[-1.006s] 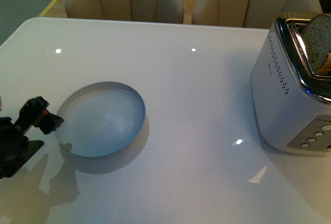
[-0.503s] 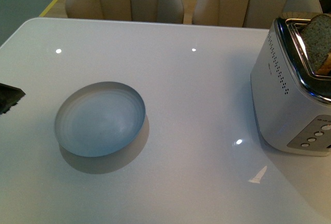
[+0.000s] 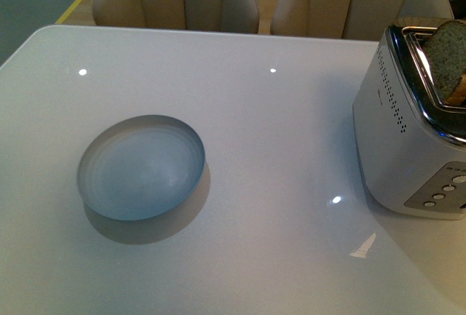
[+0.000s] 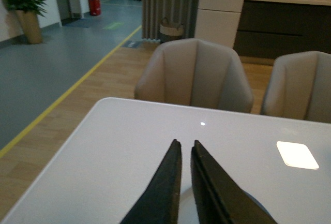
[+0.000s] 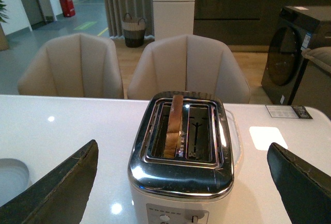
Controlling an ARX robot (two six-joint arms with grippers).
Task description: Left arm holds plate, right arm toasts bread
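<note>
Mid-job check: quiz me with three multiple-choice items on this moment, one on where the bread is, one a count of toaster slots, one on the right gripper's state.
1. Where is the bread?
A. on the plate
B. in a toaster slot
C. flat on the table

2. How many slots does the toaster have?
A. one
B. two
C. four

3. The right gripper is
A. open
B. shut on the bread
C. shut on the plate

Answers: 1 B, the slice stands upright in one slot; 2 B, the right wrist view shows two openings; 3 A, its fingers sit wide apart either side of the toaster.
</note>
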